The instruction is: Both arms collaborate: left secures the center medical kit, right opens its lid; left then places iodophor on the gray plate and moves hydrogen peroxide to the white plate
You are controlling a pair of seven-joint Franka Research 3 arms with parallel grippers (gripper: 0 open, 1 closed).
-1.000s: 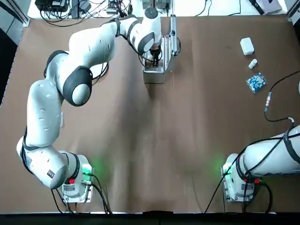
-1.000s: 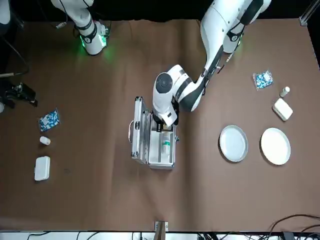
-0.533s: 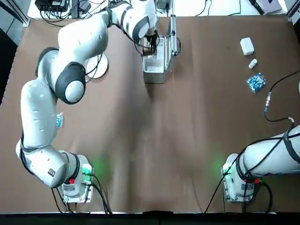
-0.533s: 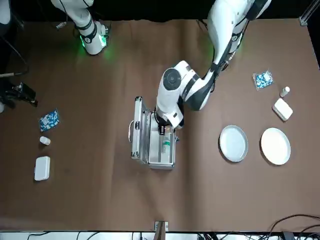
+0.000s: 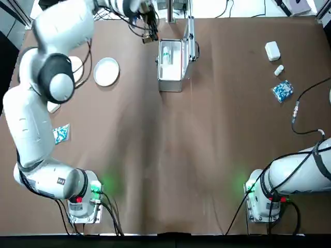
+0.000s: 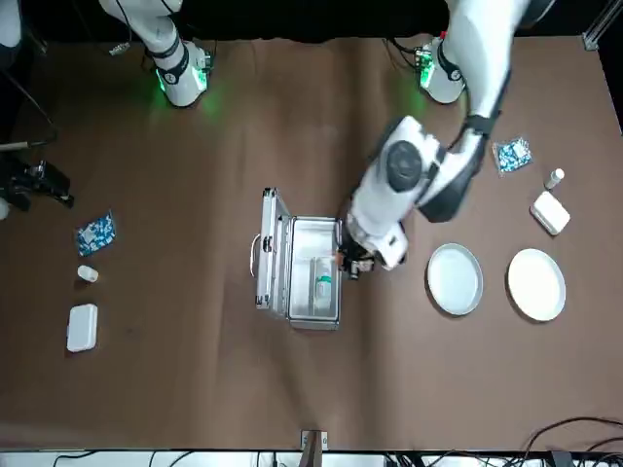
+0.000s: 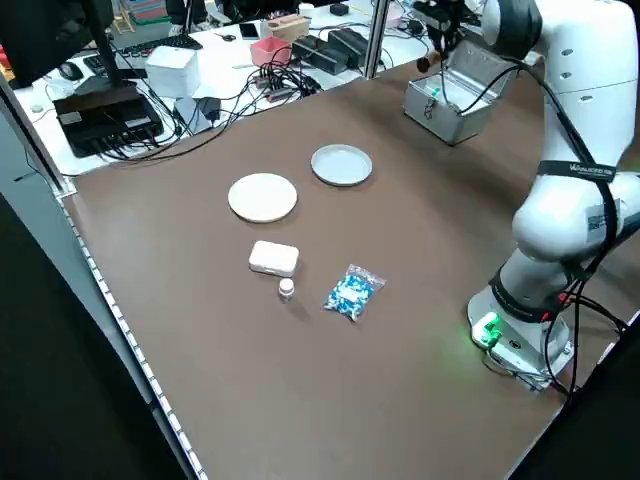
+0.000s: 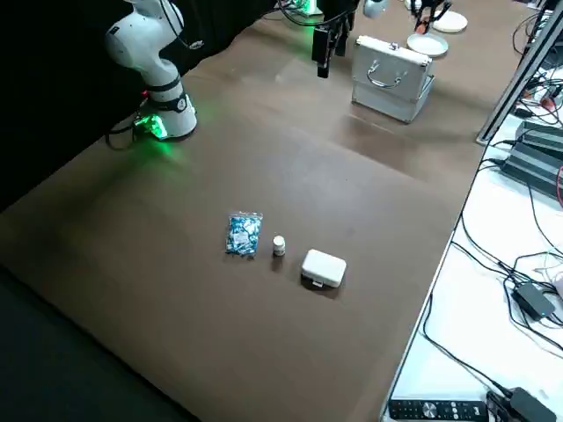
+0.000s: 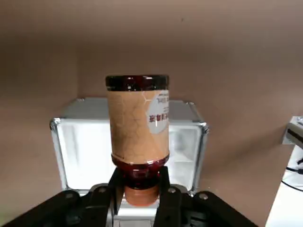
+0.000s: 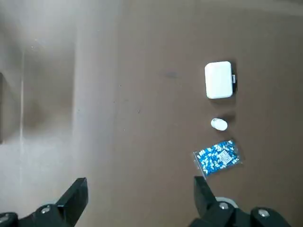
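The iodophor (image 9: 137, 124), a brown bottle with a tan label, is clamped by one end in my left gripper (image 9: 140, 191). That gripper (image 5: 150, 34) hangs just left of the open medical kit (image 5: 170, 77), above the brown table. The hydrogen peroxide (image 5: 166, 54), white with a teal label, lies inside the kit (image 6: 302, 309). Further left sits the gray plate (image 5: 106, 71), with the white plate (image 6: 536, 284) beyond it, partly hidden by the arm in the top view. My right gripper (image 10: 139, 201) is open and empty, high over the table's right side.
A white box (image 5: 272, 50), a small whitish bottle (image 5: 279, 70) and a blue packet (image 5: 282, 91) lie at the right. A similar box (image 6: 550, 212), bottle (image 6: 554, 178) and packet (image 6: 513, 154) lie at the left, near the plates. The kit's lid (image 6: 270, 251) stands upright.
My left gripper has risen out of the kit with the brown bottle and swung to the robot's left, off the kit. The kit's inside now shows. The right arm has not moved.
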